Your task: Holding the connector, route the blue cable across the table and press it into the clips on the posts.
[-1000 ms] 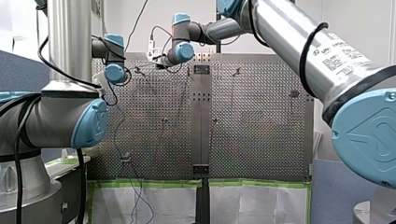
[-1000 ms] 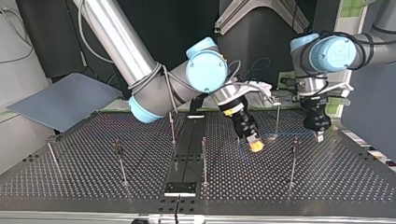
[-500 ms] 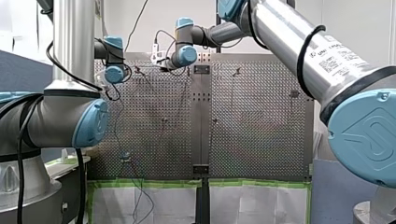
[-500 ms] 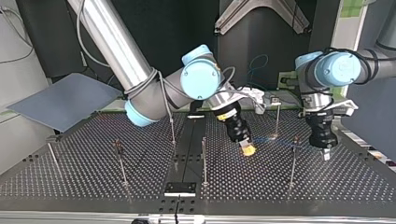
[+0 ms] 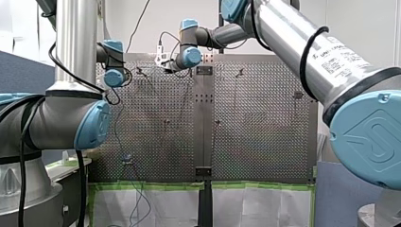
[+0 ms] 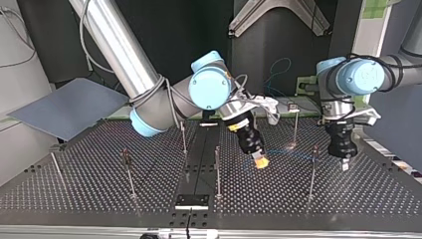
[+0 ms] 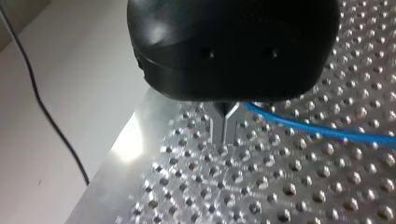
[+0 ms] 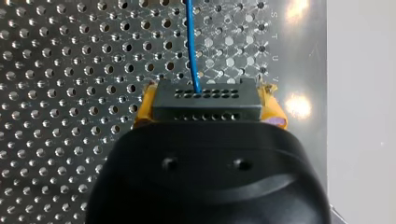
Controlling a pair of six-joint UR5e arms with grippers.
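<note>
the perforated table carried thin upright posts. my right gripper hung tilted over the table's middle, its yellow pads clenched on the connector. the blue cable left the connector straight ahead of the pads. in the top view its long axis ran toward the right, to my left gripper. that gripper's metal fingertips were pressed together just above the table, close to its edge, with the cable passing at their base. i could not tell whether the cable was pinched.
</note>
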